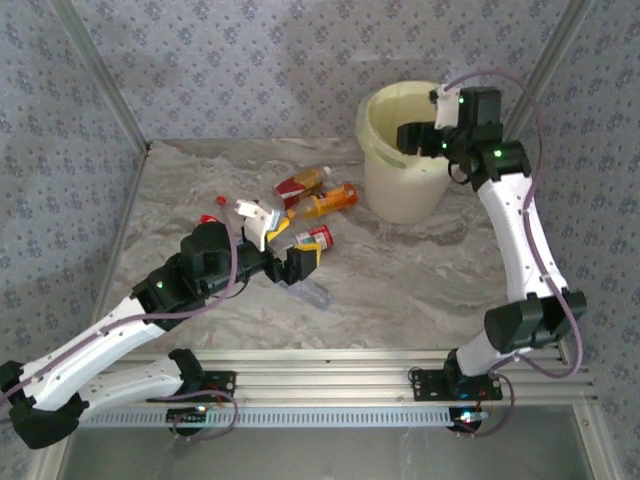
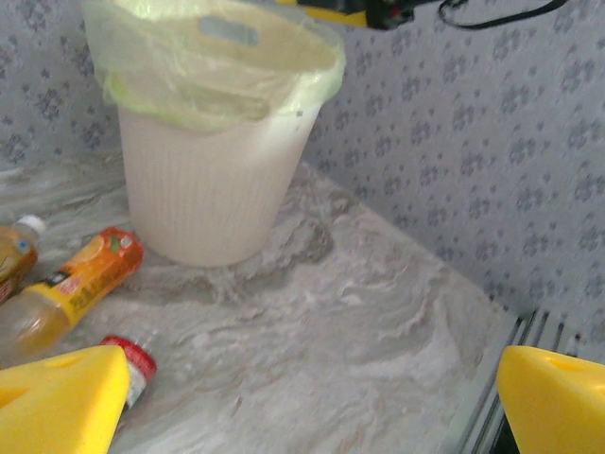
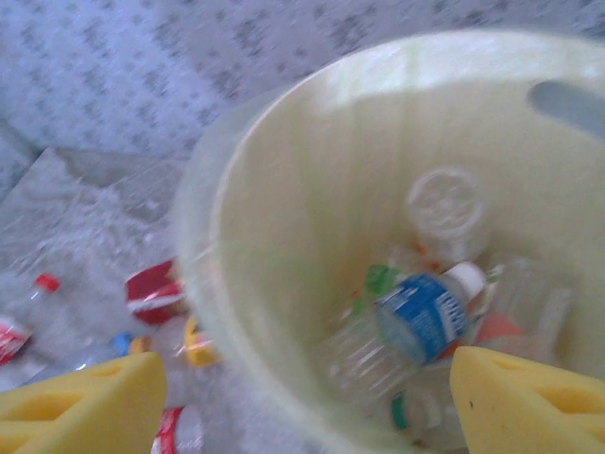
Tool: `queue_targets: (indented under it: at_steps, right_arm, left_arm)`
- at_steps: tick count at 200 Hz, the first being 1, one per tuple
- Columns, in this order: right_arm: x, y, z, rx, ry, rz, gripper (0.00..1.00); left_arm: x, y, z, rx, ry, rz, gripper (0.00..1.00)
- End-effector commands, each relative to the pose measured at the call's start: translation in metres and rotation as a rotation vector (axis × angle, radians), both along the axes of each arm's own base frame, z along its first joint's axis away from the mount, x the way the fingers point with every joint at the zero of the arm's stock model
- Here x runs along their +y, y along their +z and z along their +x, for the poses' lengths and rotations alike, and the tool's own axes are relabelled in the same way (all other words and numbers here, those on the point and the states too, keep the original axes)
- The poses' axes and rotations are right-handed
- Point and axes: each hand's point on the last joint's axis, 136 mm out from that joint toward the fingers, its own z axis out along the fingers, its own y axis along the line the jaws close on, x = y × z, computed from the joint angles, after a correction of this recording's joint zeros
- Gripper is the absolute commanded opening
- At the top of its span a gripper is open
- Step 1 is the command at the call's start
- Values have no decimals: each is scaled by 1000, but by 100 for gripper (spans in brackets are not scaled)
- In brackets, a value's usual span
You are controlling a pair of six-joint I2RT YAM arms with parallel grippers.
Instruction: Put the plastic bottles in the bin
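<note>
Counting from overhead, one pale yellow round plastic bin (image 1: pixel 400 190) stands near the far right corner of the marbled tabletop (image 1: pixel 420 290). At least five small plastic bottles lie loose left of it, toward the middle: a red-labelled bottle (image 1: pixel 300 182), an orange bottle (image 1: pixel 332 200), a second red-labelled one (image 1: pixel 315 238), a red-capped clear bottle (image 1: pixel 212 219) and a flattened clear bottle (image 1: pixel 308 292).

The left gripper (image 1: pixel 300 262) is raised well above the tabletop, jaws spread wide and holding nothing. Its wrist camera shows bare tabletop between the yellow fingers (image 2: pixel 61 402), the orange bottle (image 2: pixel 80 284) ahead, and a thin liner bag over the bin's rim (image 2: pixel 213 199).

The right gripper (image 1: pixel 415 135) hangs over the bin's mouth, jaws apart and empty. Its wrist camera looks inside the bin (image 3: pixel 227 246): several blurred clear bottles, one a blue-labelled bottle with a white cap (image 3: pixel 425 312).
</note>
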Motion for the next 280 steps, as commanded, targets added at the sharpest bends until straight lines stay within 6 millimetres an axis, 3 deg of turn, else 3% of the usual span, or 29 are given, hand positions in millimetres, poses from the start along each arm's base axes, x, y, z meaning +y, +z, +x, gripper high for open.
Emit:
queue_targets:
  at_steps: [1, 62, 118, 165, 226, 280]
  right_arm:
    - [28, 1, -32, -28, 104, 0, 81]
    - [93, -58, -112, 81, 333, -88, 84]
    - [142, -124, -159, 206, 499, -197, 87]
    - [176, -185, -175, 308, 590, -353, 92]
    - [212, -243, -180, 396, 650, -420, 93]
    - [230, -289, -184, 451, 663, -517, 91]
  left_arm:
    - [15, -11, -9, -9, -11, 114, 99]
    - [38, -34, -28, 12, -47, 237, 100]
    - [57, -44, -37, -3, -34, 268, 100]
    - [66, -53, -38, -12, -17, 299, 100]
    - [74, -56, -42, -33, -18, 302, 100]
    - [76, -60, -42, -36, -12, 309, 100]
